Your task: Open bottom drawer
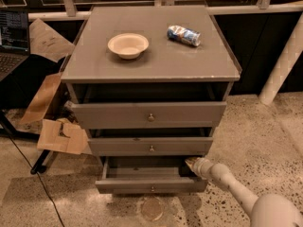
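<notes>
The bottom drawer (151, 185) is the lowest grey front of the cabinet, with a small round metal knob (152, 189) at its centre. It stands pulled out, with its dark inside showing behind the front. My gripper (191, 163) is at the end of the white arm (227, 183) that comes in from the lower right. It sits at the drawer's right rear corner, just under the middle drawer (151, 146).
The top drawer (150, 115) stands slightly out. A cream bowl (128, 45) and a drink can lie on the cabinet top. Cardboard pieces (61, 136) and a laptop (12, 34) are at the left. A white post (284, 63) stands at the right.
</notes>
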Motion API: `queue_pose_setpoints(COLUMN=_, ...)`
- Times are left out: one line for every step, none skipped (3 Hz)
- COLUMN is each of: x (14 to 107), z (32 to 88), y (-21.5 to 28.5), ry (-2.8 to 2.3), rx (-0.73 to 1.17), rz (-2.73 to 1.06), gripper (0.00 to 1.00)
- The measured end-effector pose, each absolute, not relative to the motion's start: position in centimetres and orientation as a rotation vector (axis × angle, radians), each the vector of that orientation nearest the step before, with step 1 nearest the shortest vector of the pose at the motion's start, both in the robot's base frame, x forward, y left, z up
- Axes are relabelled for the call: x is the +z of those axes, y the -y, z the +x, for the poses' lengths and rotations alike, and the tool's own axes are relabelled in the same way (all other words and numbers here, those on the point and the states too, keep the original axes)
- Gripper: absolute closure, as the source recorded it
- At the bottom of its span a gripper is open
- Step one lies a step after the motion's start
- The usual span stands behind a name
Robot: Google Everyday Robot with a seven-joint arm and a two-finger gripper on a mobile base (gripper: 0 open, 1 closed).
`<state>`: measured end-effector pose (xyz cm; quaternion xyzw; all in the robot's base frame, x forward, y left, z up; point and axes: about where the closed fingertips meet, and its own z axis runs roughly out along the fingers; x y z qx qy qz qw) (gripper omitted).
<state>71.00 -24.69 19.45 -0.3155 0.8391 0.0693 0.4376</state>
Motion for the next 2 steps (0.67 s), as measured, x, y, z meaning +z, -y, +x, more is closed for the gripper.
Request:
queue_pose_setpoints(x=18.6, z=70.2, y=23.9, ry=-2.104, rx=0.211, rz=-0.836, gripper=1.00)
queue_pose_setpoints(x=17.6, z=67.1, y=24.6, ry=-2.165, rx=0.274, rz=-0.846, gripper=1.00)
